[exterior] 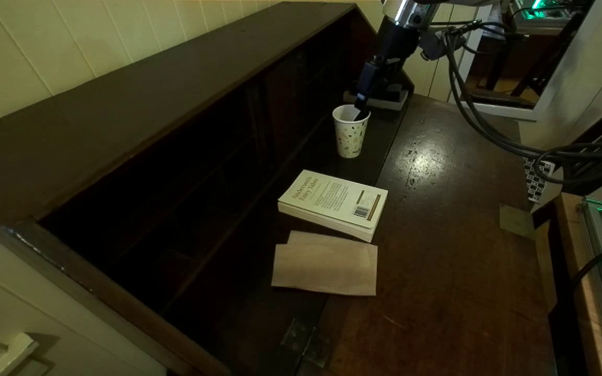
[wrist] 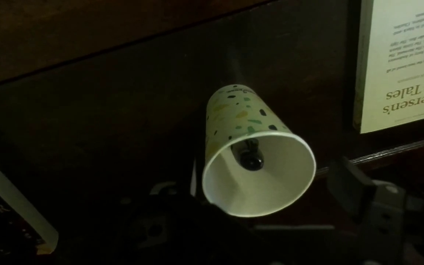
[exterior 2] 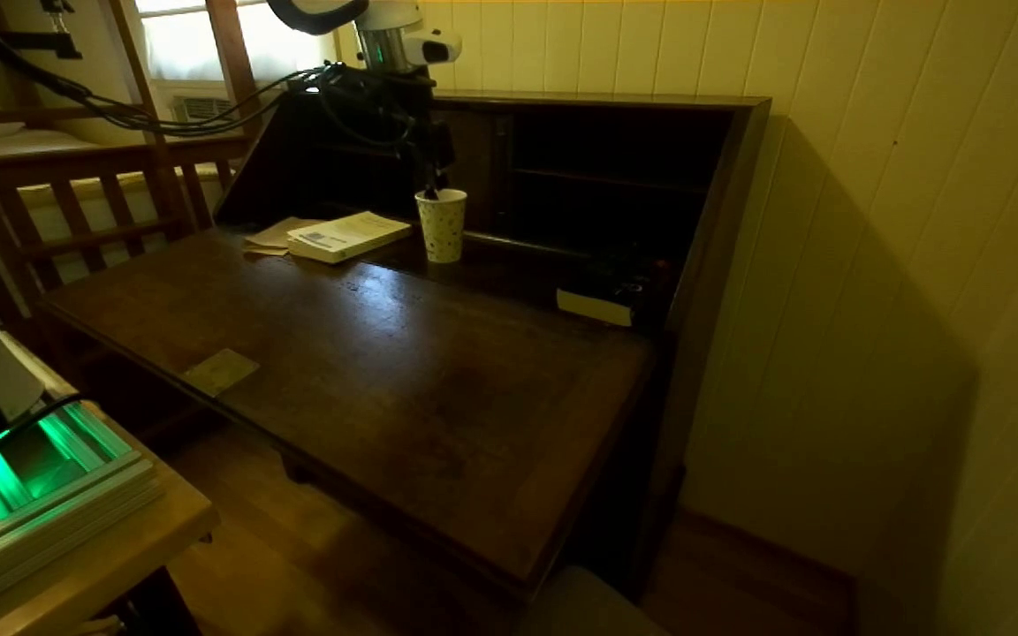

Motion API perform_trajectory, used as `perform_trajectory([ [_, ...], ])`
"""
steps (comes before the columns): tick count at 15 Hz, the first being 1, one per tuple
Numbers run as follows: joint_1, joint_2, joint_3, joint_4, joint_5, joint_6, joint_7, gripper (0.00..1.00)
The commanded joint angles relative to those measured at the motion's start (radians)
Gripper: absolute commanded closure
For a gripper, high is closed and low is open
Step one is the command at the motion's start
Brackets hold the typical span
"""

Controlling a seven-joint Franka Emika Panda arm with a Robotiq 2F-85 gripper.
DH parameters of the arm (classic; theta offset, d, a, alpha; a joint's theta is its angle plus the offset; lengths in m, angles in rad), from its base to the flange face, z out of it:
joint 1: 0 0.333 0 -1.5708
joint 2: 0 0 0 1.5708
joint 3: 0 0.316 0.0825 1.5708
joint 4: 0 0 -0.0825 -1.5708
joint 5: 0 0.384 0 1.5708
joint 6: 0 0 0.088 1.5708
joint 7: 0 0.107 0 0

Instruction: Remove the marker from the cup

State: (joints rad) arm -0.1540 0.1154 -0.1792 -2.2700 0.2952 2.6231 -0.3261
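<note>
The white speckled paper cup (exterior: 350, 137) stands upright on the dark desk, and it shows in both exterior views, as here beside the book (exterior 2: 443, 228). Inside it, in the wrist view, I see the rounded black end of the marker (wrist: 251, 161); the rest of the marker is hidden by the cup wall. My gripper (wrist: 272, 184) stands open, its fingers apart, with the cup's mouth appearing between them. The darker finger overlaps the rim at lower left; the right finger (wrist: 352, 189) is clear of it. From outside, the gripper points down at the rim; whether a fingertip is inside, I cannot tell.
A white book (exterior: 335, 202) lies beside the cup, with brown paper (exterior: 327, 266) beyond it. On the cup's opposite side lies a dark book (exterior 2: 602, 305) with pale page edges. Desk compartments (exterior 2: 615, 212) rise behind the cup. Cables (exterior: 481, 120) hang from the arm.
</note>
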Motion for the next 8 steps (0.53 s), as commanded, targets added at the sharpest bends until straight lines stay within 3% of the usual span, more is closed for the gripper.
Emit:
perform_trajectory([
  [1,-0.021,0.032,0.027,0.028,0.013,0.015,0.014,0.21],
  [2,-0.022,0.035,0.029,0.029,0.013,0.013,0.013,0.35],
  [4,-0.025,0.043,0.031,0.033,0.012,0.015,0.013,0.30],
  [5,-0.026,0.046,0.033,0.034,0.012,0.015,0.015,0.41],
  [6,-0.027,0.049,0.033,0.034,0.010,0.017,0.016,0.41],
  [8,-0.030,0.056,0.035,0.037,0.009,0.022,0.014,0.51],
])
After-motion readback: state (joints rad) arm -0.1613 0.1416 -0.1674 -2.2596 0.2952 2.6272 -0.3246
